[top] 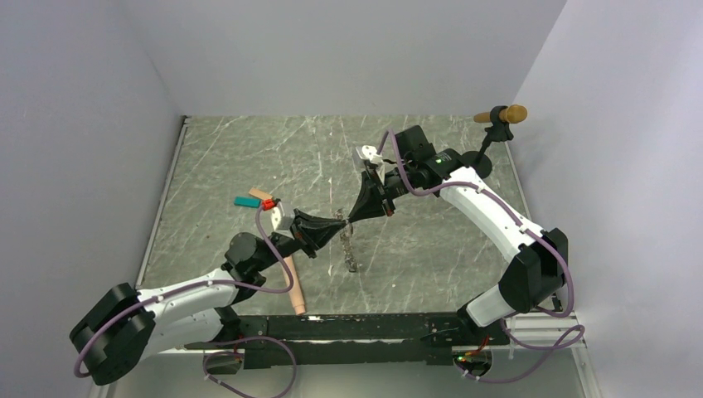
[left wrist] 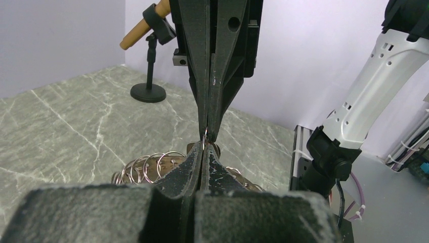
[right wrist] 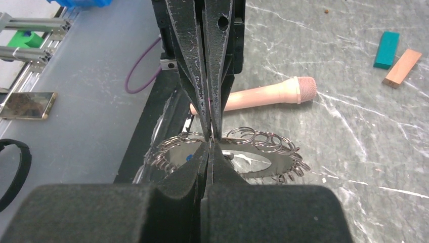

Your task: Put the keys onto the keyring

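My left gripper (top: 336, 224) and right gripper (top: 355, 217) meet tip to tip above the middle of the table. Both are shut, and each pinches the same thin wire of the keyring (top: 349, 249), which dangles from the tips as a floppy chain well above the marble. In the right wrist view the keyring (right wrist: 263, 142) spreads as a loop of many small linked rings under my right gripper (right wrist: 211, 143). A small blue bit (right wrist: 188, 158) shows inside the loop, maybe one of the keys. In the left wrist view the left gripper (left wrist: 204, 148) faces the right fingers (left wrist: 218, 76).
A peach cylinder (top: 293, 286) lies near the left arm's forearm. Teal block (top: 245, 201) and tan block (top: 260, 195) lie left of centre, a small red cable plug is on the left arm. A stand with a tan-tipped rod (top: 501, 116) stands at the back right corner.
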Controlling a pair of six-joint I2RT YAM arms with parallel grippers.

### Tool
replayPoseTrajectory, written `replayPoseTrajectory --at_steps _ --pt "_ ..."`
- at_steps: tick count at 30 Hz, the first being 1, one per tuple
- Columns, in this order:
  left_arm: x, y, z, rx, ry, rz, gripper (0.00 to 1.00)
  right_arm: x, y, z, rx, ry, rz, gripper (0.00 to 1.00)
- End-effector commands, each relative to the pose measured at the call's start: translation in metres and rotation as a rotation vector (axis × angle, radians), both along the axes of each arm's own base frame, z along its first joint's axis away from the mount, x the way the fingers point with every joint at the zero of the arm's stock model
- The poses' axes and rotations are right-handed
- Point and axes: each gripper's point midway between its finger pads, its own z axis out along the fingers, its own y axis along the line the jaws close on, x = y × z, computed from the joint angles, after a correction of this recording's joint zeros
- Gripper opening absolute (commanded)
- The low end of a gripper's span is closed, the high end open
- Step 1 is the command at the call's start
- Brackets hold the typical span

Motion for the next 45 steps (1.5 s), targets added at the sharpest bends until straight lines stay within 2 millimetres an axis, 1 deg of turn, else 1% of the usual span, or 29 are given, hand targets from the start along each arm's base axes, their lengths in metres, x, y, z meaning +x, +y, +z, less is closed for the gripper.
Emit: replayPoseTrajectory --at_steps 1,13,19,32,39,45 --pt "0.005 -0.001 0.029 -0.020 -0.037 0.032 0.00 -0.013 0.004 0.015 0.052 -0.045 0.049 0.00" --pt "0.020 0.005 0.028 -0.015 0.083 0.106 0.00 -0.011 0.004 0.010 0.028 -0.081 0.035 0.00" --pt "0.024 0.006 0.031 -0.027 0.137 0.122 0.00 -0.010 0.004 0.006 0.013 -0.098 0.031 0.00" --pt "0.025 -0.005 0.022 0.046 0.170 0.093 0.00 -0.008 0.006 0.003 -0.001 -0.105 0.017 0.00" --pt "0.028 0.001 0.025 0.013 0.200 0.123 0.00 -0.008 0.005 -0.003 -0.018 -0.120 0.018 0.00" --pt "0.028 0.008 0.035 -0.055 0.214 0.141 0.00 -0.011 0.006 -0.008 -0.029 -0.123 0.028 0.00"
